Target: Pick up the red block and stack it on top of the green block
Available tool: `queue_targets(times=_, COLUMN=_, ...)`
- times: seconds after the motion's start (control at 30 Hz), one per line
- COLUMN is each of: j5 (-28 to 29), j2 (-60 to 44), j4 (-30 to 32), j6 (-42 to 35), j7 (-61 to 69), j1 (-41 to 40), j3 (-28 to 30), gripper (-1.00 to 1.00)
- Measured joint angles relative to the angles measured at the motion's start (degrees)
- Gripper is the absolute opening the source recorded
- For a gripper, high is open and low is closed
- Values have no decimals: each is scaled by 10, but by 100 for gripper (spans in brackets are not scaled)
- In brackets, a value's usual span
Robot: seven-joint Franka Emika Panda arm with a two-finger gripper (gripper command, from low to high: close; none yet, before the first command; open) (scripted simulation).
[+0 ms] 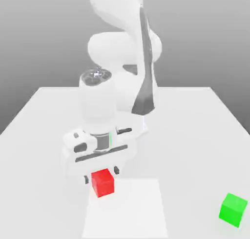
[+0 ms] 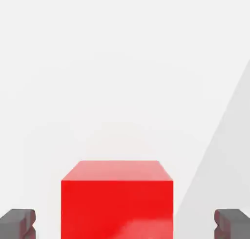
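Red block framed for the grasp; fingers spread wide.
The red block (image 2: 117, 199) rests on the bench (image 1: 195, 130), between the wide-open fingers (image 2: 19, 222); it should be kept centred before closing; the green block (image 1: 233, 209) sits well apart, toward the exterior view's right.

A white table (image 1: 195, 121) spreads under a plain grey backdrop (image 1: 39, 38). Near its front edge lies a paler square patch (image 1: 136, 209), flat on the surface.

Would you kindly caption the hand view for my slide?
Open jaws straddle the red block on the white table, fingertips apart from its sides.
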State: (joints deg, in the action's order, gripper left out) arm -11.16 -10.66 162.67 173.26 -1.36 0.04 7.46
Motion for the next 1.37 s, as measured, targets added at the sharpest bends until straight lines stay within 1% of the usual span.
queue_targets(times=0.03, j5=-8, j2=-11, j4=-1, j6=9, j7=6, j1=-11, j3=-13, gripper=-100)
queue_targets(times=0.27, j5=-7, j2=-11, j4=-1, j6=9, j7=5, j1=-13, j3=-15, gripper=-100)
queue_targets(times=0.3, j5=2, j2=-1, j4=0, j6=0, j7=-1, j1=-5, j3=-5, gripper=-100)
queue_targets(times=0.47, j5=83, j2=72, j4=10, j6=-59, j7=-59, j1=10, j3=32, gripper=-100)
queue_targets(times=0.6, j5=125, j2=129, j4=20, j6=-108, j7=-90, j1=-2, j3=33, gripper=-100)
queue_targets(times=0.63, j5=133, j2=134, j4=13, j6=-119, j7=-93, j1=9, j3=27, gripper=-100)
queue_targets(times=0.8, j5=155, j2=99, j4=-77, j6=-173, j7=-74, j1=105, j3=-17, gripper=-100)
queue_targets(times=0.93, j5=151, j2=58, j4=-160, j6=-215, j7=-40, j1=183, j3=-66, gripper=-100)
queue_targets(times=1.07, j5=139, j2=16, j4=-240, j6=-255, j7=-2, j1=236, j3=-123, gripper=-100)
queue_targets(times=1.13, j5=142, j2=-19, j4=-263, j6=-245, j7=4, j1=251, j3=-139, gripper=-100)
queue_targets(times=1.2, j5=150, j2=-59, j4=-271, j6=-214, j7=0, j1=259, j3=-138, gripper=-100)
queue_targets(times=1.23, j5=155, j2=-79, j4=-273, j6=-195, j7=-3, j1=262, j3=-135, gripper=100)
queue_targets(times=1.37, j5=155, j2=-79, j4=-273, j6=-195, j7=-3, j1=262, j3=-135, gripper=100)
